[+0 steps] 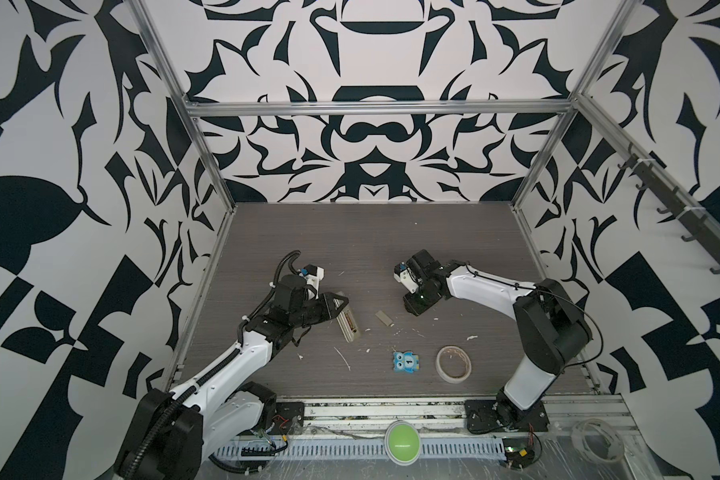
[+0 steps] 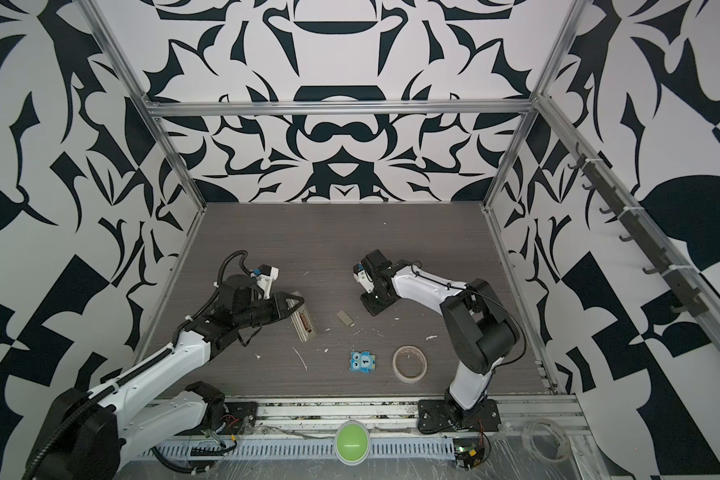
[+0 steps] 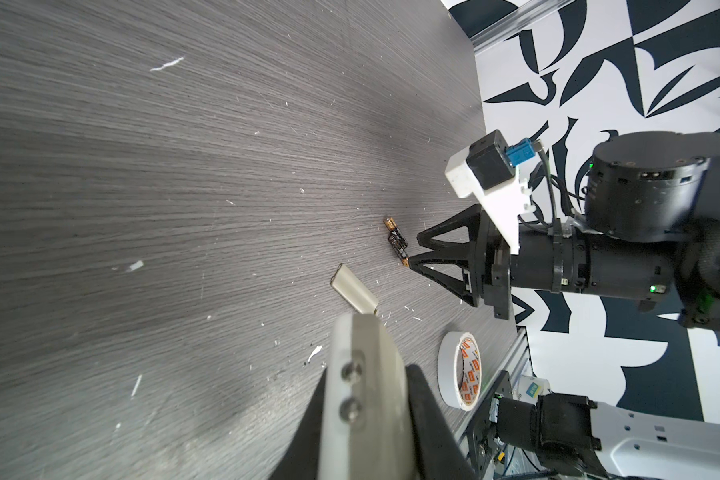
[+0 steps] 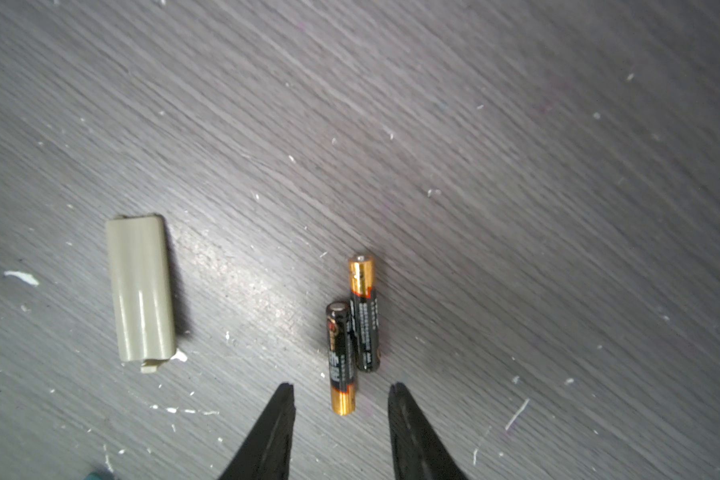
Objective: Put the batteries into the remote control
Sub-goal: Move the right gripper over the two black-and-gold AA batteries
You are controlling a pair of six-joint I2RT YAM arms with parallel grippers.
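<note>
Black-and-gold cylindrical batteries [image 4: 341,357] are lying touching; the right gripper [image 4: 341,399] is gaping astride one's end. The left gripper [image 1: 336,306] is seemingly clamping the smooth off-white remote control [image 1: 350,327].

A blue owl tile [image 1: 406,363] lies just beside a roll of white tape [image 1: 440,368] on a grey wood-grain table [image 1: 350,232] strewn with white scraps [image 1: 342,358].

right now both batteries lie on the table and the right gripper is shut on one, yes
No: both batteries lie on the table, but the right gripper is open, its tips apart and touching neither, as the right wrist view shows.
</note>
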